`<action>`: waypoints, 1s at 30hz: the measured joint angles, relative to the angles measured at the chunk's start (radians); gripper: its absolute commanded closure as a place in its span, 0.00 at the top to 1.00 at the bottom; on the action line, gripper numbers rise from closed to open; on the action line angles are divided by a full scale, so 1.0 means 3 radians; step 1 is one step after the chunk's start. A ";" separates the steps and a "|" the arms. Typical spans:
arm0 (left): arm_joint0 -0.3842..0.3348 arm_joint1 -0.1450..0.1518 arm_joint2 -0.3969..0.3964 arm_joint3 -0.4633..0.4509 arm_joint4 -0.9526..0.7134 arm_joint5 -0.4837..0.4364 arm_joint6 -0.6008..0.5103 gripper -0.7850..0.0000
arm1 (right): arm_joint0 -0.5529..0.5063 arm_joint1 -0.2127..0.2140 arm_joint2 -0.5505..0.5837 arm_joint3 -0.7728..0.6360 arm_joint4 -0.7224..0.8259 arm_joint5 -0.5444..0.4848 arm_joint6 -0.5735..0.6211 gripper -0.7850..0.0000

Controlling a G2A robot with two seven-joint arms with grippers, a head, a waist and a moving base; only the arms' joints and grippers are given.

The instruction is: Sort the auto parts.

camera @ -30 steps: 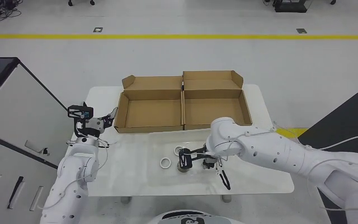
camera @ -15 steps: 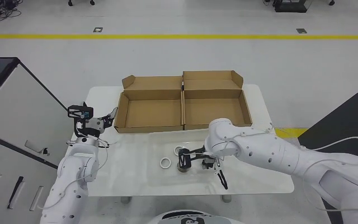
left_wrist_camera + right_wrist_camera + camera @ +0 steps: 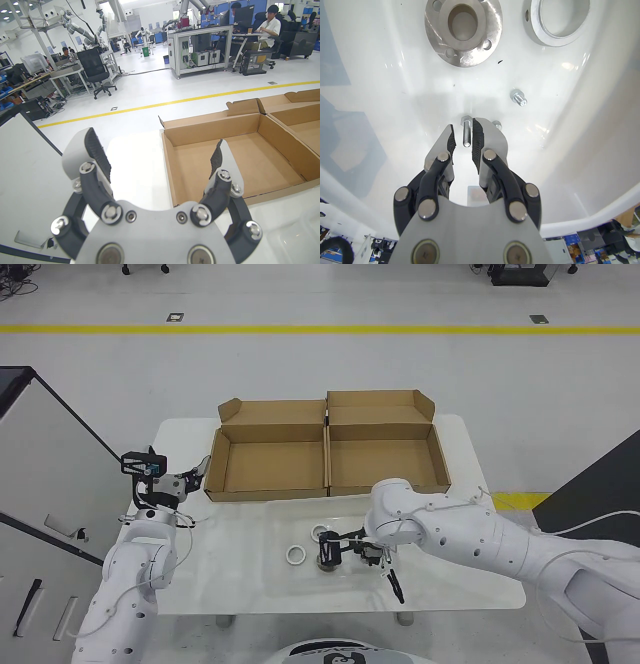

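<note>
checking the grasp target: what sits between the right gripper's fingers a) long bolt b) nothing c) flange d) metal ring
a: the right wrist view shows a long bolt lying between the fingers of the right gripper, with the flange and ring farther off.

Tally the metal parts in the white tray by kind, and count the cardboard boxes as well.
Bolts: 3 (long bolt, short bolt, third bolt partly hidden)
Flanged disc: 1
Plain rings: 2
Cardboard boxes: 2 (near box, far box)
Total: 8
</note>
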 measured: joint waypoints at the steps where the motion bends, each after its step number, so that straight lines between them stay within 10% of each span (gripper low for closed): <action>1: 0.0000 0.0000 0.0000 0.0000 0.0000 0.0000 0.0000 1.00 | 0.0000 -0.0002 0.0000 0.0003 0.0000 0.0004 0.0004 0.00; 30: 0.0000 0.0000 0.0000 0.0000 0.0000 0.0000 0.0000 1.00 | 0.0331 0.0373 0.0346 -0.0780 0.0610 0.0188 0.0189 0.00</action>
